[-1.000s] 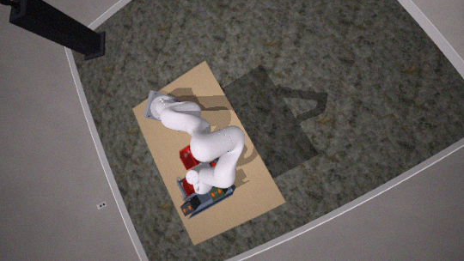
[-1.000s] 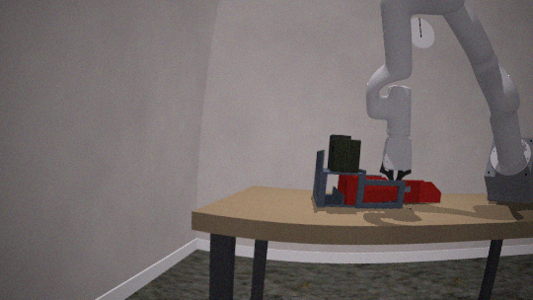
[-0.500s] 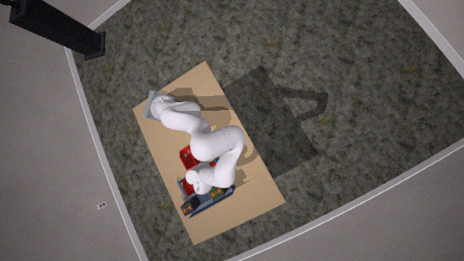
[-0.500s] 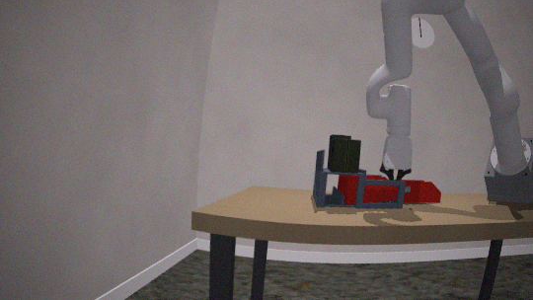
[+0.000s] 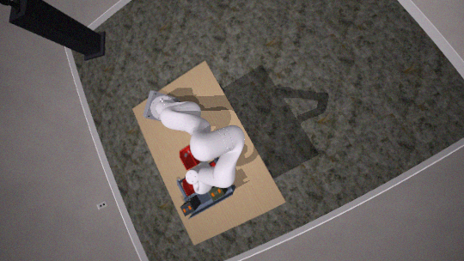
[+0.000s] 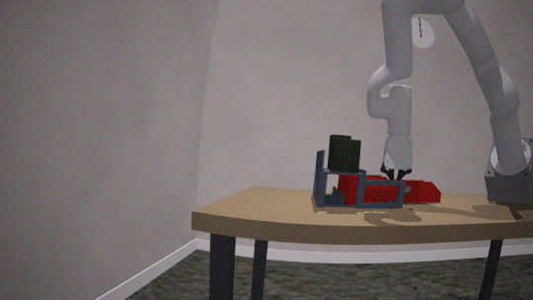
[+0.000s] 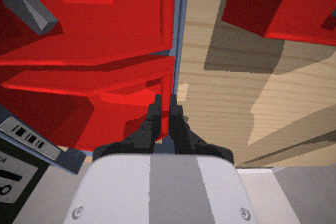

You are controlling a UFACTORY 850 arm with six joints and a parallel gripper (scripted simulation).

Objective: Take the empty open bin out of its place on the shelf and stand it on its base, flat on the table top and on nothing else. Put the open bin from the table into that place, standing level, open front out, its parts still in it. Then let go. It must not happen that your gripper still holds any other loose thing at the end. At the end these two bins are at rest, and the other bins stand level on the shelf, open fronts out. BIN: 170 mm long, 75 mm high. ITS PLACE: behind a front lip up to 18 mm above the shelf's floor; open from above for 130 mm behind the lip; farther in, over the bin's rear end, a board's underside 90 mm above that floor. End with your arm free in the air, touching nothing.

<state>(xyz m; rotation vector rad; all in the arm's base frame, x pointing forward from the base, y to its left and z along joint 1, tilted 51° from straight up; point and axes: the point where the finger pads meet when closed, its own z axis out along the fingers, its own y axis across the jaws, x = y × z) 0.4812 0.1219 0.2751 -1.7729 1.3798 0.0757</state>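
My gripper [image 7: 165,103] is shut on the right side wall of a red open bin [image 7: 90,70] that sits in the grey-blue shelf [image 6: 357,188]. The bin's inside looks empty in the wrist view. In the side view the gripper [image 6: 395,174] points straight down at the top edge of this bin [image 6: 370,189], at the shelf's end nearest the arm's base. A second red bin [image 7: 285,20] stands on the table top just beyond the shelf, also seen in the side view [image 6: 421,191] and from above [image 5: 186,156]. A grey part shows inside it.
Dark green bins [image 6: 343,153] stand on the shelf's upper level. The shelf's front face carries labels [image 7: 25,135]. From above, the arm covers most of the shelf [image 5: 206,196]. The arm's base [image 6: 508,179] stands at the table's right end.
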